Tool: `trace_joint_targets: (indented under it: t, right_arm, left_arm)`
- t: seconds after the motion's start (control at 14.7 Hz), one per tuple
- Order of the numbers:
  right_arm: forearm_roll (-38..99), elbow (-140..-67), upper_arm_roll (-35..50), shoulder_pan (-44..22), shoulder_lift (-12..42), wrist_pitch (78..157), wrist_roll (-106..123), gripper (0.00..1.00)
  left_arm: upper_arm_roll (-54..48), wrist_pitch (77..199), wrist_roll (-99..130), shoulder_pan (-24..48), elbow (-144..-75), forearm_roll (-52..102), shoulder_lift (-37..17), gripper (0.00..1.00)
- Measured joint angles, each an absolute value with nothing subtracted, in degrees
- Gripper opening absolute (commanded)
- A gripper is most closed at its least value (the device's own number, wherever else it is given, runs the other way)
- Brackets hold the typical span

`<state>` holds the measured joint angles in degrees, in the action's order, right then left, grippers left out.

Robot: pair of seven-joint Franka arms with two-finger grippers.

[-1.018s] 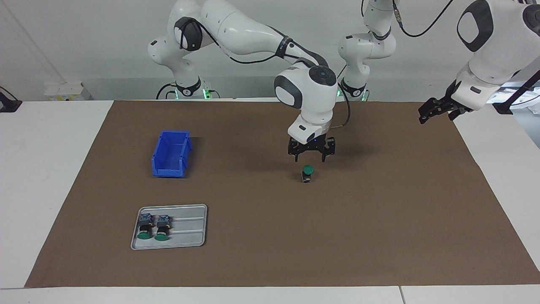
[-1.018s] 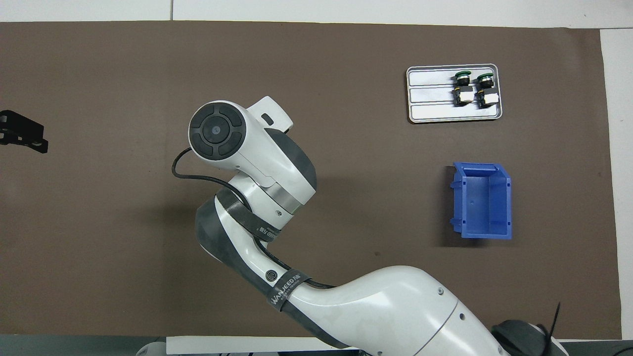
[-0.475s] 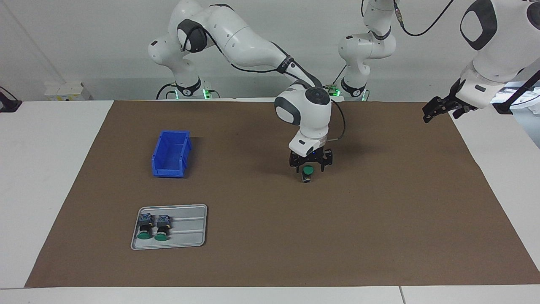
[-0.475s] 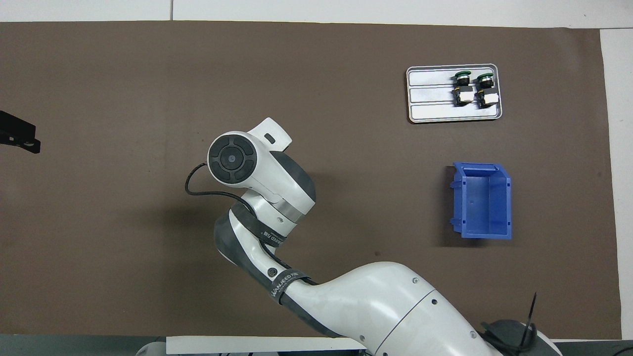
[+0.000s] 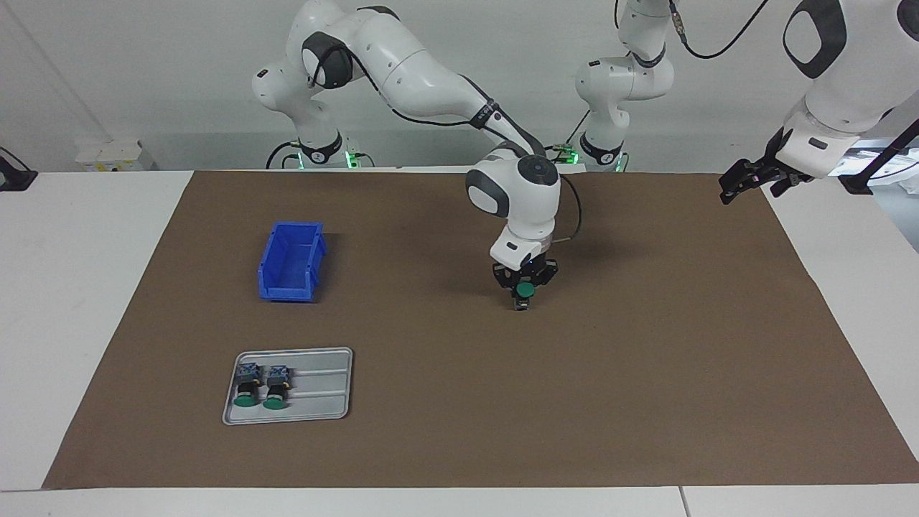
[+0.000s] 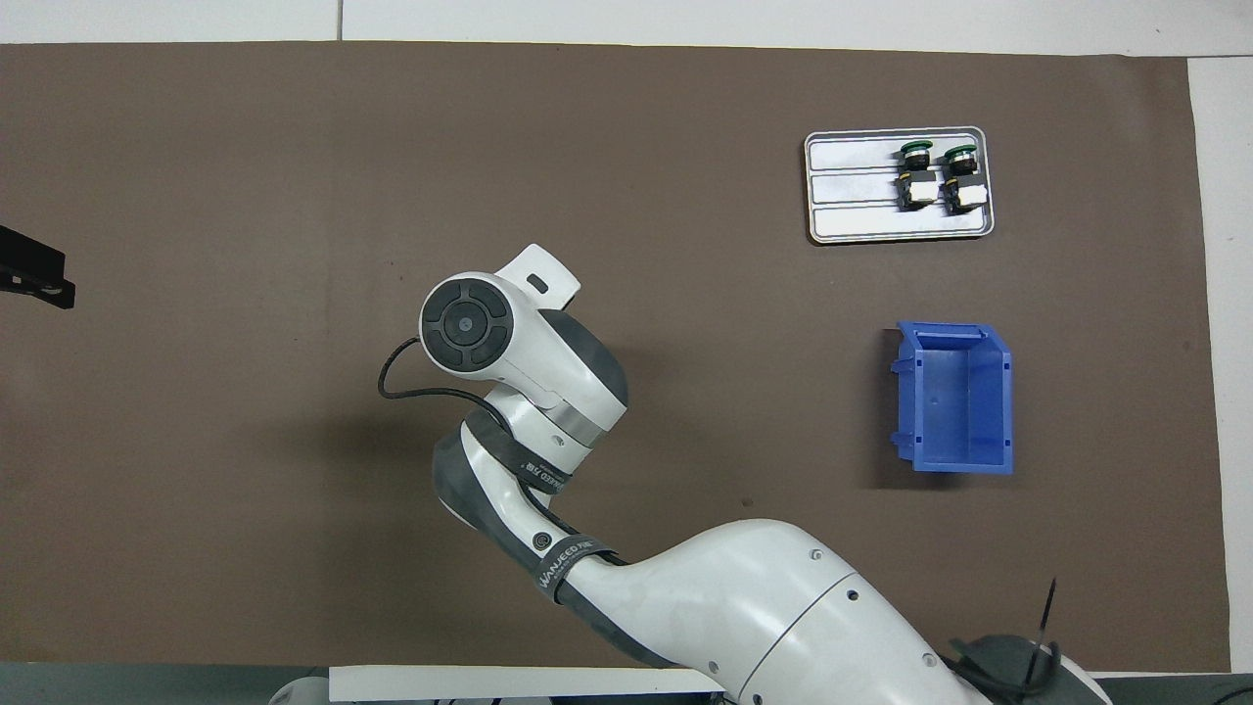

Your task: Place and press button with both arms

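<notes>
The button [image 5: 524, 293] stands on the brown mat [image 5: 646, 359] mid-table, green cap up, blue-grey base on the mat. My right gripper [image 5: 525, 286] has come straight down on it, and its fingertips are shut on the button just under the cap. In the overhead view the right arm's wrist [image 6: 509, 343] hides both the button and that gripper. My left gripper [image 5: 747, 179] waits in the air, open and holding nothing, over the mat's side at the left arm's end; its tips show as the left gripper [image 6: 34, 279] at the overhead view's edge.
A grey tray [image 5: 323, 402] holds two more green-capped buttons [image 5: 248, 388] lying on their sides, toward the right arm's end and farther from the robots. A blue bin [image 5: 291, 262] stands nearer to the robots than the tray.
My right gripper came down from above the button with fingers wide and closed on it. The button has not shifted. The left gripper drifted slightly outward.
</notes>
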<state>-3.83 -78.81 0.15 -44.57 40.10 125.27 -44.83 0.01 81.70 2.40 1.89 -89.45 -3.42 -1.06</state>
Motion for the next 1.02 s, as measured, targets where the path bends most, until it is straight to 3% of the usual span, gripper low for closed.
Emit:
trace_joint_targets:
  t: [0.2,0.41,0.61,1.02]
  right_arm:
    - [-5.8,-78.73,-0.07,-44.28,38.91,124.57,-44.75,0.0]
    - [-6.6,-82.12,-0.56,-42.27,33.4,121.29,-43.47,0.0]
    - [-6.75,-99.04,-0.68,-36.22,20.0,126.41,-37.15,0.0]
    - [-5.83,-135.07,-1.97,-17.24,-13.1,130.89,-5.86,0.0]
  left_arm:
    - [0.07,81.67,2.53,1.87,-89.72,-3.42,-0.82,1.0]
    - [-0.01,81.73,2.55,1.95,-89.72,-3.41,-0.77,1.0]
    - [-0.21,81.75,2.55,2.08,-89.72,-3.4,-0.51,1.0]
    - [-0.24,82.07,2.54,2.53,-89.72,-3.36,-0.04,1.0]
